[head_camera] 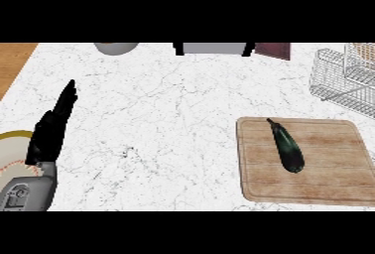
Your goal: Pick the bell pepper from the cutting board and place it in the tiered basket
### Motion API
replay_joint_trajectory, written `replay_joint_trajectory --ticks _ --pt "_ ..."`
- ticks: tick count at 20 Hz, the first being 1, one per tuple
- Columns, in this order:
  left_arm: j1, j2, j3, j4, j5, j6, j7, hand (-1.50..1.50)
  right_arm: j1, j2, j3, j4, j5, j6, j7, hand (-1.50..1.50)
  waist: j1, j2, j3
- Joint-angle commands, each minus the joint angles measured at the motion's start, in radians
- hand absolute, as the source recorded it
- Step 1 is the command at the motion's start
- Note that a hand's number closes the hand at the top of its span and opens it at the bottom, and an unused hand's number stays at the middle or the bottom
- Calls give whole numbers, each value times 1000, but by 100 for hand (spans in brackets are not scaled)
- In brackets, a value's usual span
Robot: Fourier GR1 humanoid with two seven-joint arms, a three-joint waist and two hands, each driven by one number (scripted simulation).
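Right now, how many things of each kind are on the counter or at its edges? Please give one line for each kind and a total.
Dark green long vegetable, lying on the board: 1
Wooden cutting board: 1
White wire basket: 1
Plate, partly hidden by the left hand: 1
Grey bowl-like thing, cut off by the top edge: 1
Grey and black box-like thing, cut off by the top edge: 1
Dark red flat thing, cut off by the top edge: 1
Total: 7

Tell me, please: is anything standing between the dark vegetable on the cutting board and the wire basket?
Nothing visible does. The dark elongated vegetable lies on the cutting board, and the wire basket stands beyond the board's far right corner; only bare counter separates them. The left robot hand is far to the left, open.
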Motion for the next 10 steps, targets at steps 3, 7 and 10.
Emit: replay_joint_trajectory --ticks 3,7,10 --pt "0 15 20 10 12 -28 6 0 -31 -99 -27 -40 -29 33 84 -150 -10 -2 3" --pt "18 33 48 -23 24 -31 46 0 24 -137 -62 -113 -91 138 187 -150 -36 -14 2" --pt "49 29 52 -4 15 -25 0 0 178 -165 -136 -156 -182 181 109 -150 -49 -15 2"
